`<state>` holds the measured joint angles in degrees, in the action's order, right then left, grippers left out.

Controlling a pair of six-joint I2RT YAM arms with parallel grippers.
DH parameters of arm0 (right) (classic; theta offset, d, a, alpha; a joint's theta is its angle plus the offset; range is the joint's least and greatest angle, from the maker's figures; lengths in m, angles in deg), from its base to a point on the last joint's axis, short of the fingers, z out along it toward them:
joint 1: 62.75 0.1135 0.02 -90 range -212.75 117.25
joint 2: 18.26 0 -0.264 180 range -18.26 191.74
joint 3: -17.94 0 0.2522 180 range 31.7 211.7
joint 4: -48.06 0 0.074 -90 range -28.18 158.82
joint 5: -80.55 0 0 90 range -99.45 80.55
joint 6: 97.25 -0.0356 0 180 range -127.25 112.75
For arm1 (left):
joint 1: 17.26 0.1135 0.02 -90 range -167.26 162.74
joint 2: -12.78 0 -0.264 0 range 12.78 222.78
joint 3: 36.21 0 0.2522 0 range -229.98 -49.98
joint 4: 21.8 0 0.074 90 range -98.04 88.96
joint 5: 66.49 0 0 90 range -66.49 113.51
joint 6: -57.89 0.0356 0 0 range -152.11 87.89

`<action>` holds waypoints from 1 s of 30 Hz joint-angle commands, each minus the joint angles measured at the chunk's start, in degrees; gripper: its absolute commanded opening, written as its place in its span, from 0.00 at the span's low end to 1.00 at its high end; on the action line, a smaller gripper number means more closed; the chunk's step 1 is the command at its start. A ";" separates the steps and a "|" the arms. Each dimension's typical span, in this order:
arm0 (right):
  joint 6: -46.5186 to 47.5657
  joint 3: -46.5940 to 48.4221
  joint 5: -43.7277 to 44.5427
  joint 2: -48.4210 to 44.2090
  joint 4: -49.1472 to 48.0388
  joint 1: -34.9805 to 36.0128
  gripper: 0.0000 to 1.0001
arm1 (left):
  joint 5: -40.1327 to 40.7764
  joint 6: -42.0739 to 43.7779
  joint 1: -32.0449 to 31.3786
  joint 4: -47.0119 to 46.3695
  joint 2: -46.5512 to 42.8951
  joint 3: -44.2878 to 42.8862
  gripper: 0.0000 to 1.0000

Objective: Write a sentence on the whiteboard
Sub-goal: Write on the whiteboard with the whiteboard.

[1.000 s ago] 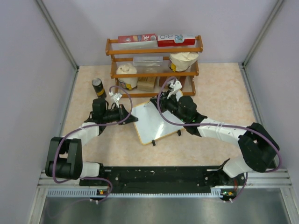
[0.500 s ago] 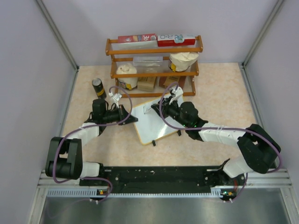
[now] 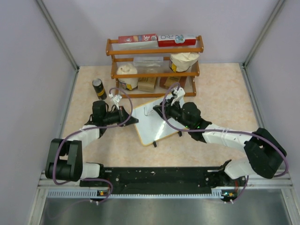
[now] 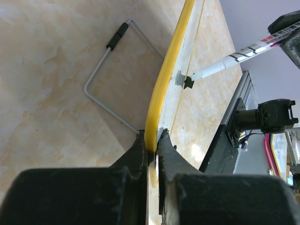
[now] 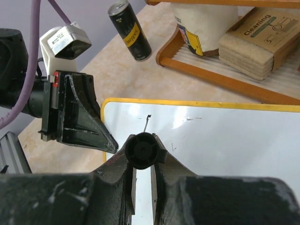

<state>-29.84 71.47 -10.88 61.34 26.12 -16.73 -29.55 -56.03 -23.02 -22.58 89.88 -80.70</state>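
The whiteboard (image 3: 159, 129) lies tilted on the table; its rim looks yellow in the left wrist view (image 4: 173, 61) and the right wrist view (image 5: 225, 140). My left gripper (image 3: 132, 118) is shut on the board's left edge (image 4: 154, 140). My right gripper (image 3: 169, 108) is shut on a black-capped marker (image 5: 142, 150) over the board's upper left part. The marker's tip (image 4: 188, 82) touches the white surface. Of the sentence only one short black stroke (image 5: 147, 123) shows; no words can be read.
A wooden rack (image 3: 154, 65) with boxes, bags and a sponge pack (image 5: 255, 44) stands right behind the board. A dark can (image 3: 98, 88) stands at the back left. The board's wire stand (image 4: 108, 70) sticks out on the table behind it.
My right gripper has carried the marker slightly back toward me over the board's upper left part. The left gripper has kept its hold on the board's edge.
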 commanded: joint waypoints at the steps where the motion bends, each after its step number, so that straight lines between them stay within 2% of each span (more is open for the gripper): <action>1: -0.35 2.68 -0.94 -2.95 -0.68 0.65 0.00 | 11.92 6.70 0.13 1.28 -0.72 3.21 0.00; 17: 0.00 10.94 2.49 3.11 2.30 -0.67 0.00 | 11.57 6.52 0.13 0.40 -0.37 3.65 0.00; 30: -0.61 11.12 5.03 5.93 4.68 -1.02 0.00 | 11.75 6.43 0.13 0.13 -0.81 3.91 0.00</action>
<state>-30.97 80.91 -8.61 66.65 29.51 -17.30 -28.96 -57.32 -23.02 -24.53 88.39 -78.66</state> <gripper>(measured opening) 0.114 0.054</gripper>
